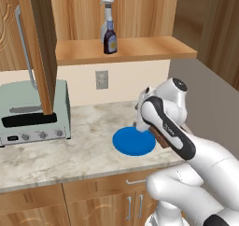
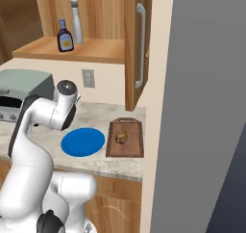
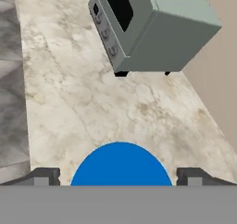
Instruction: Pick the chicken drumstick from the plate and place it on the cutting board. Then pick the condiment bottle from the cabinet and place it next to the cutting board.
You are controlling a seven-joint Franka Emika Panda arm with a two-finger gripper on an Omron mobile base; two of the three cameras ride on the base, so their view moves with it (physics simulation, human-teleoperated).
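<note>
The chicken drumstick [image 2: 121, 138], a small tan lump, sits in the middle of the rimmed dark wooden cutting board [image 2: 126, 150] at the right end of the marbled tabletop [image 1: 70, 150], just beside the flat blue plate [image 2: 82, 142]. The gripper [image 3: 119, 176] hangs over that plate with its jaws spread wide and nothing between them, a boxy grey-green toaster oven [image 3: 152, 28] beyond at the back wall. Up on the wooden cabinet [image 1: 126, 50] shelf, the dark condiment bottle [image 1: 110, 39] stands right in front of a taller grey spray bottle [image 1: 107, 8], the open door [image 1: 42, 47] hanging at the left.
</note>
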